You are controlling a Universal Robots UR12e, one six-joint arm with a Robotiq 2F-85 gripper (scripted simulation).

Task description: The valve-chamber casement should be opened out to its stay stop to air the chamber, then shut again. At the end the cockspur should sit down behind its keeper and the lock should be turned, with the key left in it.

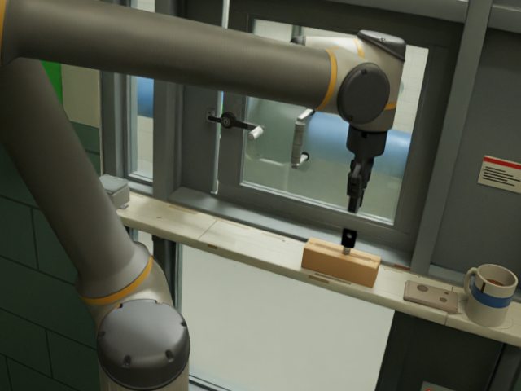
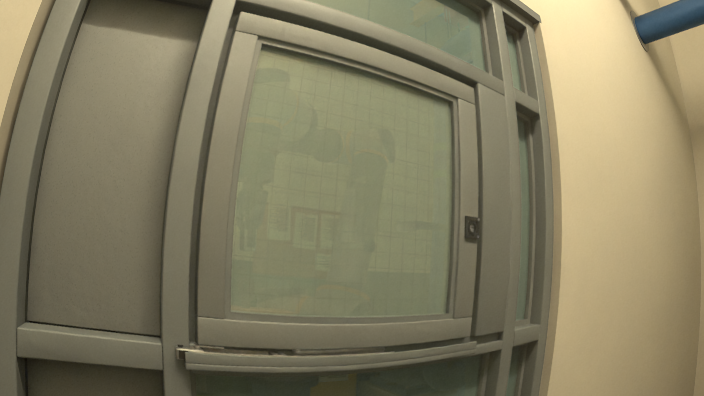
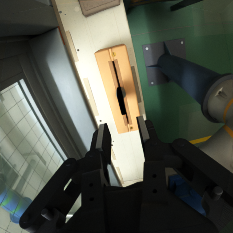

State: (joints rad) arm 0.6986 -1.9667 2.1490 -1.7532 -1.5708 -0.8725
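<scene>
On the pale sill under the window a black-headed key (image 1: 349, 240) stands upright in the slot of a tan wooden block (image 1: 341, 261); from the wrist camera the key (image 3: 121, 96) shows as a dark sliver in the block (image 3: 117, 86). My gripper (image 1: 354, 206) hangs straight above the key, fingers pointing down, open and empty (image 3: 121, 133). The grey casement (image 2: 332, 192) sits in its frame. Its cockspur handle (image 1: 235, 124) lies level at the sash's left stile, and a grey pull handle (image 1: 299, 143) stands on the glass.
The sill's front edge runs just under the block. A grey plate (image 1: 431, 296) and a blue-banded mug (image 1: 491, 293) sit to the right, and a small grey box (image 1: 114, 190) to the left. My arm's upper links cross the window.
</scene>
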